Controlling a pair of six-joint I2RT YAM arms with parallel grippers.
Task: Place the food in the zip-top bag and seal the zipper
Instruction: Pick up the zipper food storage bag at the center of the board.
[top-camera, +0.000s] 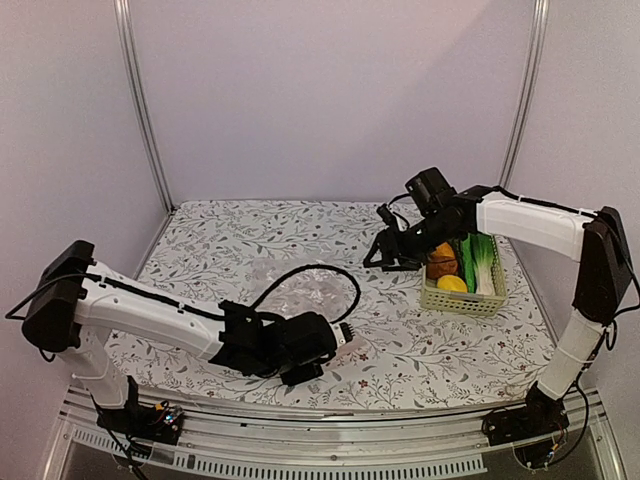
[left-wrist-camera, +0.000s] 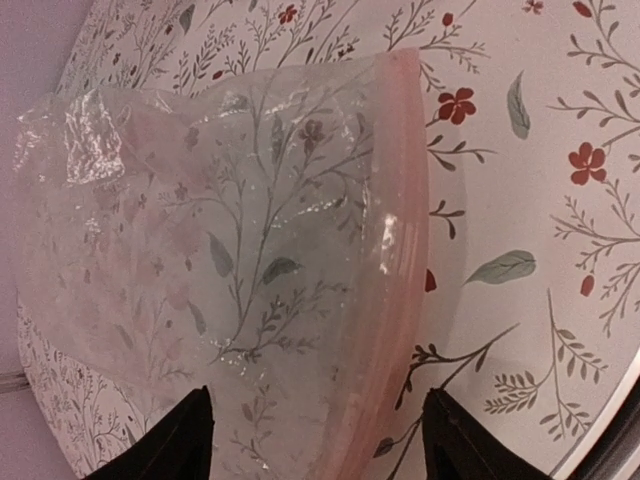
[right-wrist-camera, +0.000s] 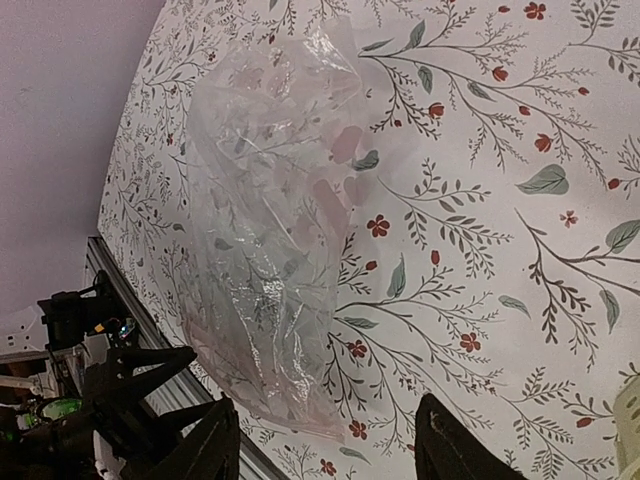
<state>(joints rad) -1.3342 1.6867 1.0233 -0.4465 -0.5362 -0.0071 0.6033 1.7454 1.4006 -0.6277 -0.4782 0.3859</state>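
The clear, crinkly plastic zip-top bag (left-wrist-camera: 230, 250) lies flat on the flower-printed tablecloth (left-wrist-camera: 540, 200), straight ahead of the left gripper (left-wrist-camera: 318, 405). Its pale pink zip strip (left-wrist-camera: 395, 250) runs away from that gripper, closer to one finger than the other. The bag's near edge reaches in between the two black fingertips (left-wrist-camera: 190, 440); the jaws stand spread wide and nothing is pinched, though whether a tip touches the plastic I cannot tell.

The right gripper (right-wrist-camera: 325, 415) hangs above the cloth with the bag ahead of it and well apart; its fingers are parted with nothing between them.

The toy food sits just beside this gripper, on its outer side, in a cream plastic basket (top-camera: 462, 302). An orange-yellow oval (top-camera: 442, 258) lies nearest the gripper; a yellow lemon (top-camera: 452, 284) lies just beside it, towards the arms' bases; a green cucumber (top-camera: 467, 262) lies next outward; a white-stemmed leafy green (top-camera: 485, 262) lies farthest out.
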